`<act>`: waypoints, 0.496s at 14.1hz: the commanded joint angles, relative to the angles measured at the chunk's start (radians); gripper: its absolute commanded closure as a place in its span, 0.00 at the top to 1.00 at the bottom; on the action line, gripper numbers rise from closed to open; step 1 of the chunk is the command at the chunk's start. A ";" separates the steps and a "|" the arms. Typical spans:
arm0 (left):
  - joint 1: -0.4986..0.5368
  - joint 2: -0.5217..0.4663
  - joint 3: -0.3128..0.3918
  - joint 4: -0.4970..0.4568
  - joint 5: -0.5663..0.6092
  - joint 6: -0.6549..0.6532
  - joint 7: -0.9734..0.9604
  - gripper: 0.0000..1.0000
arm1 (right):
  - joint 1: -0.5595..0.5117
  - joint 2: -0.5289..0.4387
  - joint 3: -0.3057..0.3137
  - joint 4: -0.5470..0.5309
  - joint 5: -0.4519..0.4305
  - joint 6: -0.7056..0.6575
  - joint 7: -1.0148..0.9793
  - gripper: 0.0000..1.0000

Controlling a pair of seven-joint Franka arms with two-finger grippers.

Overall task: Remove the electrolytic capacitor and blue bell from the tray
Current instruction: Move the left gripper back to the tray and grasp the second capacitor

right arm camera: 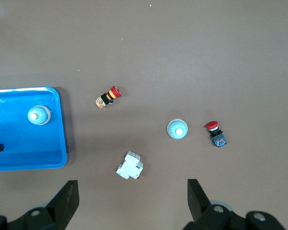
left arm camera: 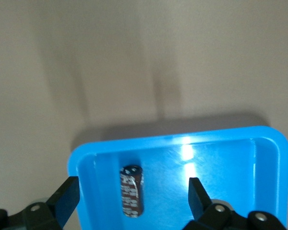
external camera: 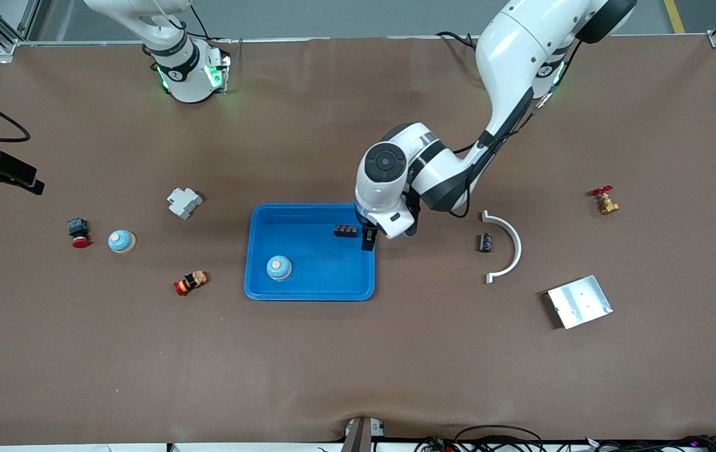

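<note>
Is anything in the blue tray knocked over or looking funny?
The dark capacitor lies on its side in the tray, under the left gripper, which is open. The blue bell sits upright. Nothing looks spilled or broken.

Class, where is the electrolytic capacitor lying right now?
In the front view the electrolytic capacitor lies inside the blue tray, by its rim toward the left arm's end, under the open left gripper.

The front camera looks down on the whole desk [external camera: 358,376] from high up. The left wrist camera hangs close over a corner of the blue tray [left arm camera: 91,158]; the right wrist camera looks straight down from higher, catching the same tray.
</note>
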 commanded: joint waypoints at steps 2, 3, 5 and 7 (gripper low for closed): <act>-0.074 0.074 0.061 0.116 0.004 -0.031 -0.090 1.00 | -0.009 0.002 0.006 0.007 0.014 -0.010 0.001 1.00; -0.087 0.084 0.071 0.128 0.004 -0.031 -0.101 1.00 | -0.008 0.002 0.006 0.007 0.014 -0.010 0.001 1.00; -0.097 0.110 0.078 0.157 0.004 -0.028 -0.112 1.00 | -0.009 0.002 0.006 0.007 0.014 -0.011 0.002 1.00; -0.111 0.127 0.078 0.171 0.006 -0.016 -0.112 1.00 | -0.009 0.002 0.006 0.007 0.014 -0.013 0.002 1.00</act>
